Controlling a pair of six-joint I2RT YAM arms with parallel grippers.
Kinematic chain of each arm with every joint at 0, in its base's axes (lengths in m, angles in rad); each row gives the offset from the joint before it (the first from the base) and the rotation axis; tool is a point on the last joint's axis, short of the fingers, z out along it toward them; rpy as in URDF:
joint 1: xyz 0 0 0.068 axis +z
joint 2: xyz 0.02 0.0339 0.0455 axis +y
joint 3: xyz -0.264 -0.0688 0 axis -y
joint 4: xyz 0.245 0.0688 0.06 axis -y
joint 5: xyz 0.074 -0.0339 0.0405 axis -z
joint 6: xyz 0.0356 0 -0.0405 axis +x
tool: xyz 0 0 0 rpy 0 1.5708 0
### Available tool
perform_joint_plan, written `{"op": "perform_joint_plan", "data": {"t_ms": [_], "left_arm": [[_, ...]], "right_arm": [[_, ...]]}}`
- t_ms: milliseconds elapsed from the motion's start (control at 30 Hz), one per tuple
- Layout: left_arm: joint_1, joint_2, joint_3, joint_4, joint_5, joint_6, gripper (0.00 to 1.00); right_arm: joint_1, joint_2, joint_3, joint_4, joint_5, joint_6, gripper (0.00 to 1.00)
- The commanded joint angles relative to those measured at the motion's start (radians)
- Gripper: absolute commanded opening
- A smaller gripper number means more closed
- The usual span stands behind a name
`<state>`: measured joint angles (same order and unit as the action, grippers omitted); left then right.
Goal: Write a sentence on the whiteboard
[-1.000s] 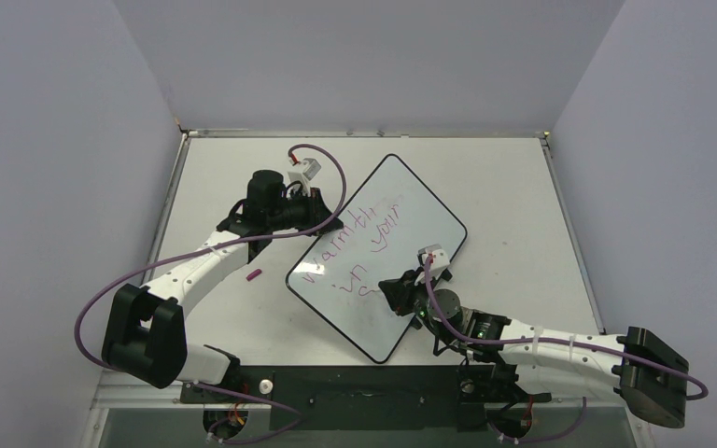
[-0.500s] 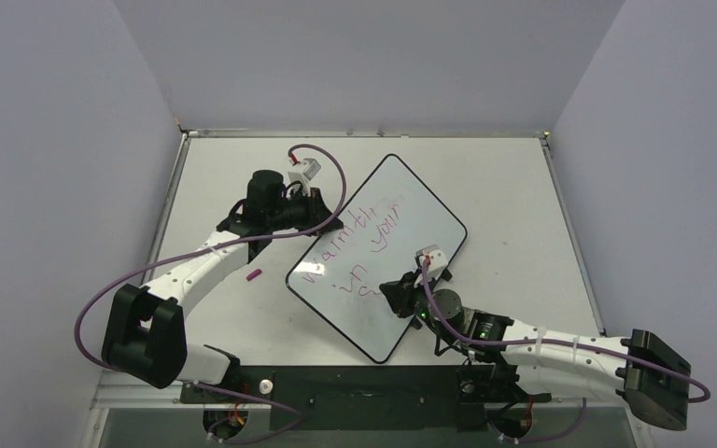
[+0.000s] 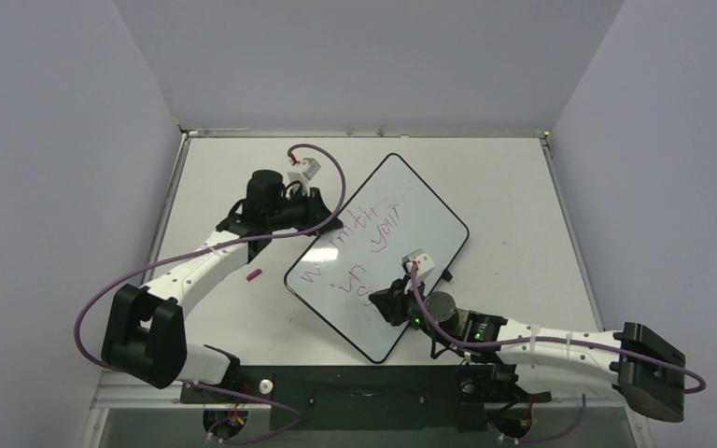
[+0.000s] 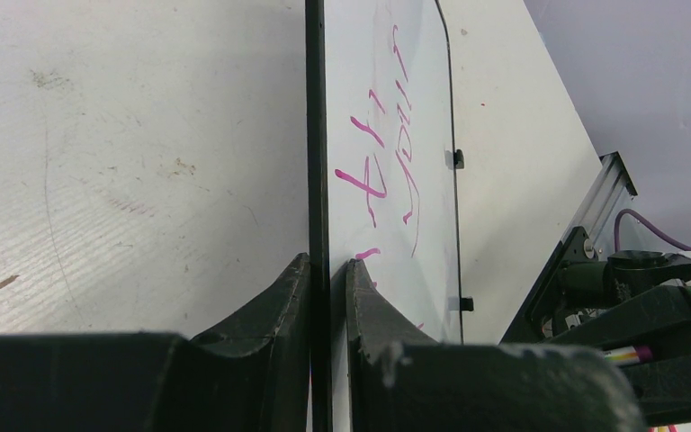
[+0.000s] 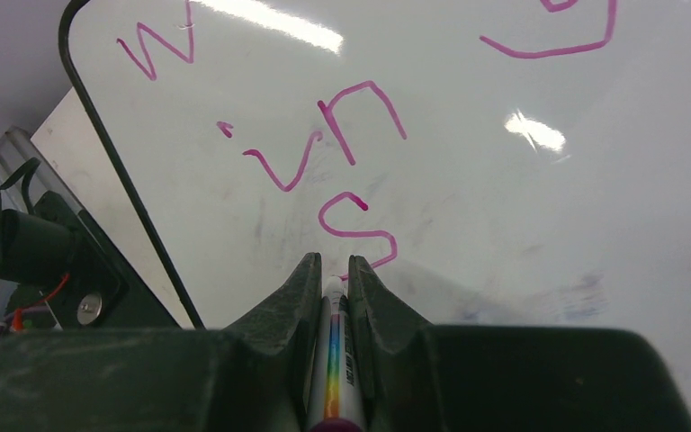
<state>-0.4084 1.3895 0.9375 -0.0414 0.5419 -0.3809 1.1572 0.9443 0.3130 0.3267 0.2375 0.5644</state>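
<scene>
— What can't you read?
— Line 3 of the sentence (image 3: pixel 355 250), toward the whiteboard's (image 3: pixel 425 201) near corner. From above, my right gripper (image 3: pixel 375 299) partly covers it.
— Anything else?
— A pink speck (image 3: pixel 255 274), too small to name.

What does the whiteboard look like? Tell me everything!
The whiteboard is a shiny white rectangle with a thin black rim and rounded corners. It is held tilted and turned cornerwise above the table. Pink writing covers part of it. The left gripper pinches its edge. The marker in the right gripper seems to touch it beside an "S".
</scene>
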Motion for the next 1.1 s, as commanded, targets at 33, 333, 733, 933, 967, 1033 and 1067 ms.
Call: {"op": "perform_joint_plan", "data": {"t_ms": [33,333,733,933,967,1033,1067], "left_arm": [[0.008,-0.03,0.006,0.07,-0.061,0.075,0.0],[0.007,-0.034,0.001,0.074,-0.054,0.072,0.0],[0.006,-0.033,0.001,0.08,-0.053,0.067,0.0],[0.006,-0.032,0.0,0.08,-0.053,0.066,0.0],[0.006,-0.031,0.0,0.079,-0.055,0.066,0.0],[0.006,-0.031,0.0,0.08,-0.055,0.067,0.0],[0.006,-0.03,0.001,0.079,-0.055,0.067,0.0]], "right_arm": [[0.011,0.061,0.064,0.005,-0.043,-0.03,0.0],[0.01,-0.088,0.175,-0.066,-0.015,-0.082,0.0],[-0.086,-0.068,0.129,-0.133,0.096,-0.063,0.0],[-0.137,-0.016,0.128,-0.106,0.049,-0.064,0.0],[-0.139,-0.004,0.128,-0.103,0.043,-0.064,0.0],[-0.145,0.015,0.13,-0.094,0.033,-0.064,0.0],[-0.145,0.026,0.131,-0.088,0.03,-0.065,0.0]]}}
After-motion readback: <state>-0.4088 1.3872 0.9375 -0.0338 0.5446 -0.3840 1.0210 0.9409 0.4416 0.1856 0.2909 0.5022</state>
